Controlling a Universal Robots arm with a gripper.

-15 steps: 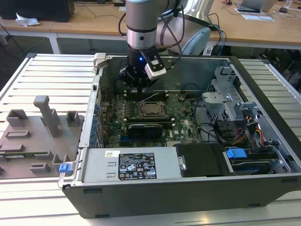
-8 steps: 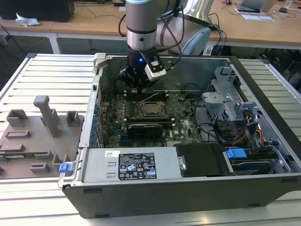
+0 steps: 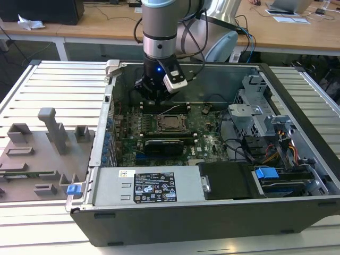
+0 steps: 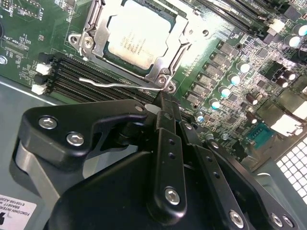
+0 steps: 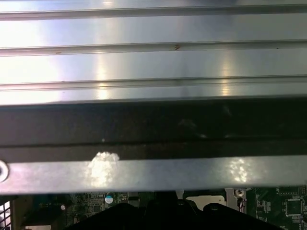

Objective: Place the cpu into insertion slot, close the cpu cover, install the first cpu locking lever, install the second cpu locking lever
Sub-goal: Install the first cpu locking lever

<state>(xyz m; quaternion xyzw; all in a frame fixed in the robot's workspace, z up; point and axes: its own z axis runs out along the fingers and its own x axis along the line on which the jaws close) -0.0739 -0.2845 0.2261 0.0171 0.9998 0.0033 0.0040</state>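
Second wrist view | tool [image 4: 160, 101] closed | tip just beside cpu cover [image 4: 159, 72] corner | cpu [image 4: 136, 40] seated under cover

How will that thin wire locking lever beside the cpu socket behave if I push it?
The locking lever looks like thin bent wire, so it is probably springy and flexes before it moves. Its smooth, rounded metal may slip off the gripper.

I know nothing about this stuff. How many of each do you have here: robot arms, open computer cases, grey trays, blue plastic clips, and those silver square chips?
robot arm: 1
computer case: 1
grey tray: 1
blue plastic clips: 2
cpu: 1
Total: 6
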